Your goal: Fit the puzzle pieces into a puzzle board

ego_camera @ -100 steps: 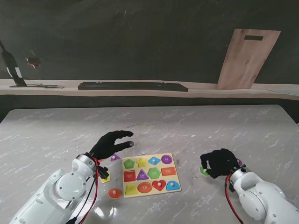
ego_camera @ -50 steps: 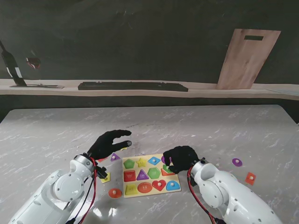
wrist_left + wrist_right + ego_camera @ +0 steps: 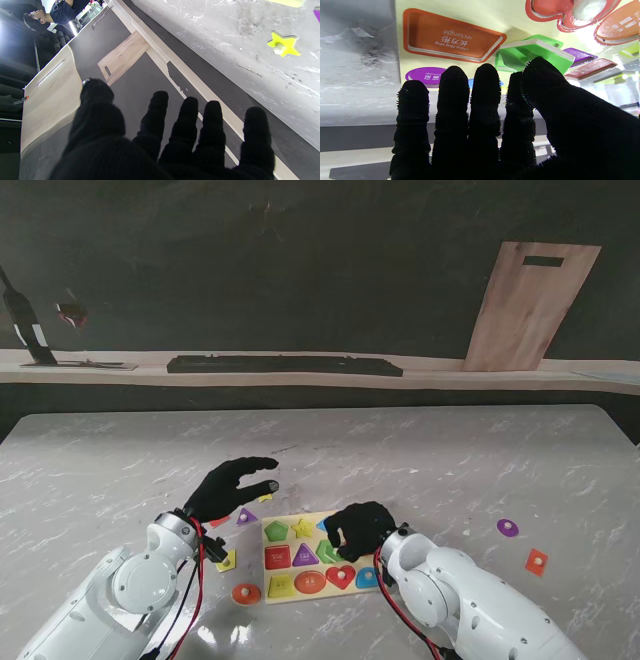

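Right robot hand has swung in from the far right of the counter and now sits over the puzzle board, pinching a green piece between thumb and forefinger, tilted just above its green recess and not yet seated. Farther off, the left robot hand hovers spread and empty beyond the board's left corner, with the yellow star loose on the counter.

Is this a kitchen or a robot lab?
Probably a lab or workshop. A marble-look table holds a shape puzzle board and loose pieces, and wooden boards lean against a dark wall, with no stove or sink.
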